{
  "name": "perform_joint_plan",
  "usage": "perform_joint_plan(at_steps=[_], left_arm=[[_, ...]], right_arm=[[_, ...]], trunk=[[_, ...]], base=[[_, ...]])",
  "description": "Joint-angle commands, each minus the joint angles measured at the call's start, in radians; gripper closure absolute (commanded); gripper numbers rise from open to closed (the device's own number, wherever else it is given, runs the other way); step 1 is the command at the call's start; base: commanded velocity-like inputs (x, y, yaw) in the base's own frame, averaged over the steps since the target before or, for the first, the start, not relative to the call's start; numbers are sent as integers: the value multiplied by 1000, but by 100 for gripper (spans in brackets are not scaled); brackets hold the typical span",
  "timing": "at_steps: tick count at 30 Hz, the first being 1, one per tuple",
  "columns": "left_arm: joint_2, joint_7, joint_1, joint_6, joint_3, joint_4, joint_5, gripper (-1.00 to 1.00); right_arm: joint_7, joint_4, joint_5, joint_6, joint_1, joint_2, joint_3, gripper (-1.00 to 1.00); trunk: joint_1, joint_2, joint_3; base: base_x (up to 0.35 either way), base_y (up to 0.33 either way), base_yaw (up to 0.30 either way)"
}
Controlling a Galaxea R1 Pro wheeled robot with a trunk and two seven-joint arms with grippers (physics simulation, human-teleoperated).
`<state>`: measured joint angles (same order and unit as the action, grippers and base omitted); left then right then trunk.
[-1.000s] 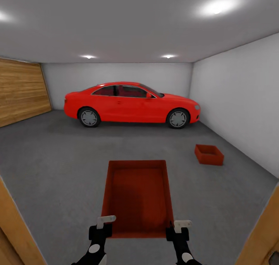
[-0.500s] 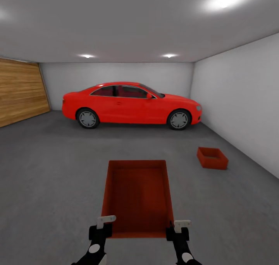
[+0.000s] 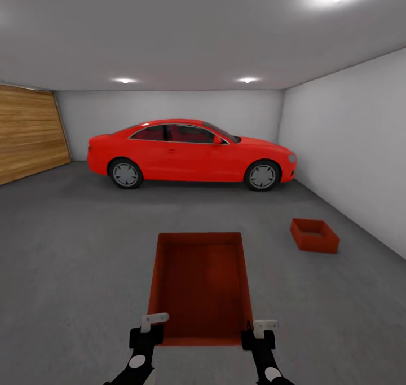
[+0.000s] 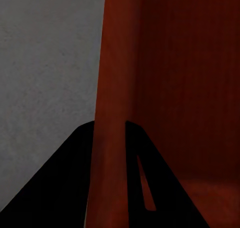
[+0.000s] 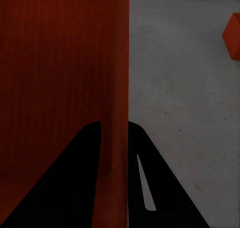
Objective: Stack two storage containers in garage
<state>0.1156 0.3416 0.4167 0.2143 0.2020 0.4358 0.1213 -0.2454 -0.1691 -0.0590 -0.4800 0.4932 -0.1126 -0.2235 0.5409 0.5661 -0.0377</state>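
- The arms are cut off by the head view's lower edge; the held container's underside is hidden.
- The left gripper (image 3: 153, 324) is clenching the left wall of 1 storage container (image 3: 200, 286), and the right gripper (image 3: 258, 327) is clenching its right wall, carrying it above the grey floor (image 3: 73, 261).
- The 2nd container (image 3: 314, 235) is sitting on the floor ahead to the right, near the white wall (image 3: 349, 148), well apart from both grippers.
- A red car (image 3: 192, 153) is standing beyond.
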Motion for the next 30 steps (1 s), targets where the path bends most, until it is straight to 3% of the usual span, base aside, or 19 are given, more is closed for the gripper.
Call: perform_joint_plan(at_steps=[1,30], left_arm=[[-1,-19,1,-81,11,-3,18,100],[-1,-20,1,-81,11,-3,20,100]], right_arm=[[-21,-1,-15,-74,2,0,11,100],[-21,-1,-15,-74,2,0,11,100]], trunk=[[1,2,-2],[1,2,-2]], base=[[321,0,0],[321,0,0]])
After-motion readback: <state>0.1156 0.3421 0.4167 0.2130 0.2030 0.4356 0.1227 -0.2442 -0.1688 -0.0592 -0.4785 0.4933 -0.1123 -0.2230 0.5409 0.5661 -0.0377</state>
